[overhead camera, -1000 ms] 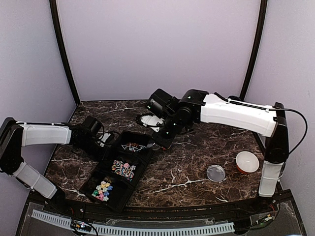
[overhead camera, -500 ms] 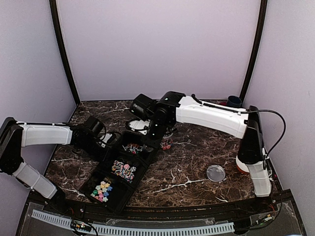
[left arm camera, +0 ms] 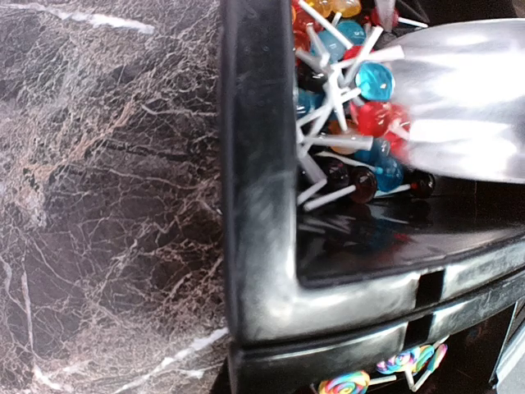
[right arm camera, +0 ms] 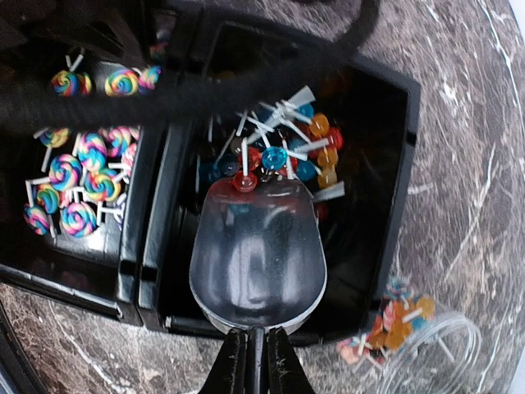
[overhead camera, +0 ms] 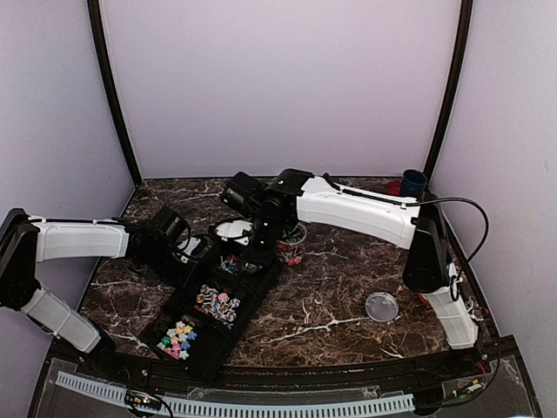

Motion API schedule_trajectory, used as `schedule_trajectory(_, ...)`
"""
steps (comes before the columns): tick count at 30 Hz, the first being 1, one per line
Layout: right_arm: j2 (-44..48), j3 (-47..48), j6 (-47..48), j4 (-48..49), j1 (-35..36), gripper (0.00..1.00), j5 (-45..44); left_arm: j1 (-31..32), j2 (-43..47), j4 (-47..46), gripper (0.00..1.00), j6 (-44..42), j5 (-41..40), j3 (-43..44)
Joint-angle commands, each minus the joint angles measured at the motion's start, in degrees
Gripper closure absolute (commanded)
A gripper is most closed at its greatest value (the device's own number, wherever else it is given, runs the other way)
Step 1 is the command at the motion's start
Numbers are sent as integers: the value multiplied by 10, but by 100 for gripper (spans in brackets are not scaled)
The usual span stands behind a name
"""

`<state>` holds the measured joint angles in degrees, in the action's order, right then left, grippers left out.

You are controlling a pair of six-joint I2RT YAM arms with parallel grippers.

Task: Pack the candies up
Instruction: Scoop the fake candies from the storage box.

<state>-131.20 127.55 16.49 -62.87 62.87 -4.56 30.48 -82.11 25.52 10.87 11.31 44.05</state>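
A: Left side first. What is the left tool [overhead camera: 190, 251] doing?
B: It's closed, parked at the far left rim of the black tray [left arm camera: 250, 205]. Its fingers aren't in its own wrist view, so I can't tell if it pinches the rim.
A: Where are the candies [overhead camera: 213, 300]?
B: Nearly all are in the tray, one kind per compartment. The star candies [overhead camera: 180, 335] are in the nearest one, the swirl candies [right arm camera: 78, 185] in the middle, and the stick candies [right arm camera: 275, 160] in the far one.
A: And the scoop?
B: The metal scoop [right arm camera: 258, 254] is down in the far compartment with its lip against the stick pile. One red piece and one blue piece sit right at its edge.
A: Who holds it?
B: The right tool [right arm camera: 256, 345] does. Its fingers are clamped tight on the scoop's handle, and that arm reaches in from the right over the table [overhead camera: 331, 287].
A: Anything right of the tray?
B: A clear jar [right arm camera: 435, 349] is just beside it, with a few more stick pieces at it. I can't tell if they're inside or at its mouth. A clear lid [overhead camera: 381, 306] lies flat, well apart to the right.
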Motion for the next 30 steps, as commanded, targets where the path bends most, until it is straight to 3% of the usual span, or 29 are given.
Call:
schedule_trajectory(1, -51, -23, 39, -4, -5, 100, 72, 0, 23, 3, 100, 3, 24, 10)
schedule_trajectory(11, -10, -225, 76, 190, -6, 100, 157, 0, 31, -7, 100, 6, 38, 7)
schedule_trajectory(22, 42, -439, -34, 538, -28, 100, 183, -1, 46, -13, 100, 10, 52, 2)
schedule_trajectory(30, 67, -534, -71, 704, -29, 100, 159, -6, 53, -16, 100, 10, 55, 1)
